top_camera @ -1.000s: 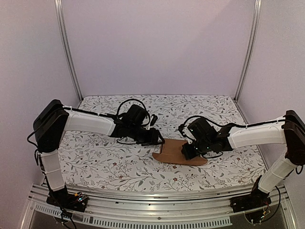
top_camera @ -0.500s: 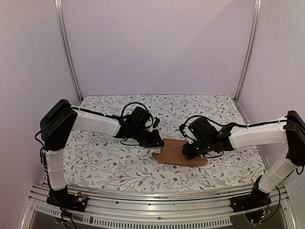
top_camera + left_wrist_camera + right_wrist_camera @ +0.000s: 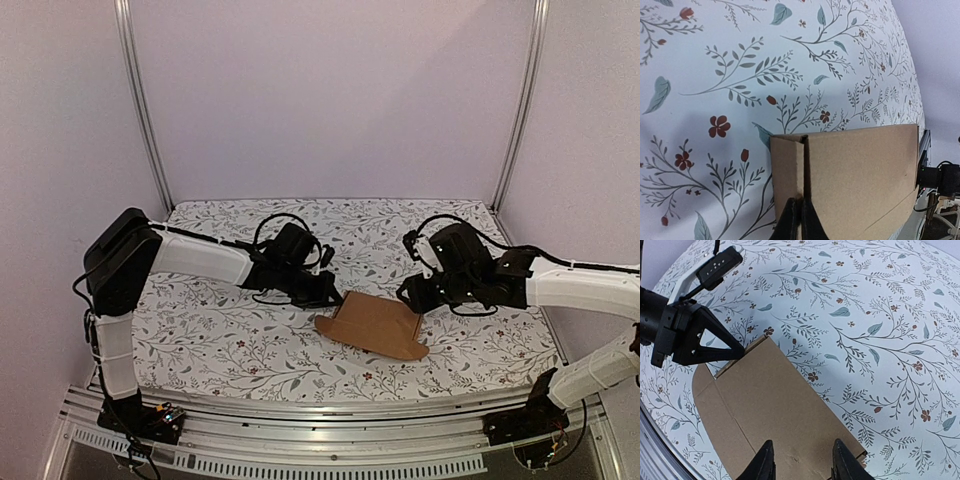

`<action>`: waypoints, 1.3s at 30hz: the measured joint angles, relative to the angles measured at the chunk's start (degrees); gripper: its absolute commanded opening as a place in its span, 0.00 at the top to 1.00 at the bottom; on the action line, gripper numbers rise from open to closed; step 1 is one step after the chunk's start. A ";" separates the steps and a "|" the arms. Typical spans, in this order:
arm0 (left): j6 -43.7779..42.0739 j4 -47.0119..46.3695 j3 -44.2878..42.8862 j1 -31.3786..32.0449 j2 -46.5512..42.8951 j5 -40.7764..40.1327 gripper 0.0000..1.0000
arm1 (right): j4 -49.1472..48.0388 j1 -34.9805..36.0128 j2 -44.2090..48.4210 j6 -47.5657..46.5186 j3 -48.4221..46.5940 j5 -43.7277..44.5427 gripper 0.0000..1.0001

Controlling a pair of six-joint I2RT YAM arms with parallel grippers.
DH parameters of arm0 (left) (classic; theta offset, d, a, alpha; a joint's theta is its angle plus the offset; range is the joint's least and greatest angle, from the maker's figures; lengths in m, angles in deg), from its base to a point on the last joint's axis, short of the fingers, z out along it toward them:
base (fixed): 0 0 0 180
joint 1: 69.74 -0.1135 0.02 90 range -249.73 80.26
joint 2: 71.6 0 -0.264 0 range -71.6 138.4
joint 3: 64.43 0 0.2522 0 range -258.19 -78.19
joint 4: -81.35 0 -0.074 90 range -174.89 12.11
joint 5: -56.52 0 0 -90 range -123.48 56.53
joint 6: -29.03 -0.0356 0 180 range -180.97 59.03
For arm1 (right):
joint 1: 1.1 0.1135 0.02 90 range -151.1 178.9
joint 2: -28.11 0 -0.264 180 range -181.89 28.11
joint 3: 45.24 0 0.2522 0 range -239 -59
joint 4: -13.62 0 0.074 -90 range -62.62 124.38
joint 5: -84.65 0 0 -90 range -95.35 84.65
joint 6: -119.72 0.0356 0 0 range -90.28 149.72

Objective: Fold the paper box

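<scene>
The paper box (image 3: 372,325) is brown cardboard, partly folded, lying on the floral cloth in the middle of the table. My left gripper (image 3: 335,297) is at its left end, shut on a thin upright fold of the cardboard. In the left wrist view the box (image 3: 860,170) fills the lower right, and the gripper (image 3: 801,210) pinches the crease between a narrow flap and the wide panel. My right gripper (image 3: 412,298) stands open just off the box's right end. In the right wrist view that gripper (image 3: 802,450) hangs above the box (image 3: 770,410) with nothing between its fingers.
The floral tablecloth (image 3: 220,340) covers the whole table. Aluminium posts (image 3: 140,100) and pale walls close the back and sides. A metal rail (image 3: 300,450) runs along the near edge between the arm bases.
The right gripper has opened, let go of the box and drawn back to the right. The left gripper has shut on the box's left fold. The box has shifted slightly left.
</scene>
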 measured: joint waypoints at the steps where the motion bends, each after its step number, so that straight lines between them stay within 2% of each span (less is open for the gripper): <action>1: 0.02 0.02 0.00 0.00 -0.02 -0.02 0.97 | 0.07 -0.15 1.36 0.22 0.37 0.42 0.62; 3: 0.04 0.13 0.04 0.00 -0.09 -0.26 0.97 | 0.17 -0.24 4.00 0.68 1.70 0.98 0.67; 6: 0.17 0.28 0.13 0.02 -0.22 -0.81 0.97 | 0.61 -0.24 6.60 1.95 3.76 0.96 0.82; 9: 0.48 0.37 0.44 0.17 -0.52 -1.42 0.98 | 1.22 -0.26 8.07 3.65 5.90 0.42 0.85; 11: 0.90 0.63 0.83 0.35 -1.01 -2.27 0.97 | 1.51 -0.26 8.33 4.92 7.13 -0.13 0.85; 18: 1.92 1.86 2.91 1.05 -3.93 -5.99 0.97 | 1.84 -0.31 7.15 10.86 7.98 -1.55 0.68; 22: 2.84 2.34 4.28 1.38 -6.01 -7.63 0.97 | 0.04 -0.35 5.40 14.27 8.76 -1.77 0.67; 25: 3.72 2.40 5.57 1.60 -7.61 -8.85 0.97 | -1.84 -0.37 3.45 17.07 9.57 -1.95 0.62; 39: 7.32 2.84 11.13 3.13 -12.13 -12.59 0.97 | -14.84 -0.74 -6.08 27.47 10.93 -6.78 0.64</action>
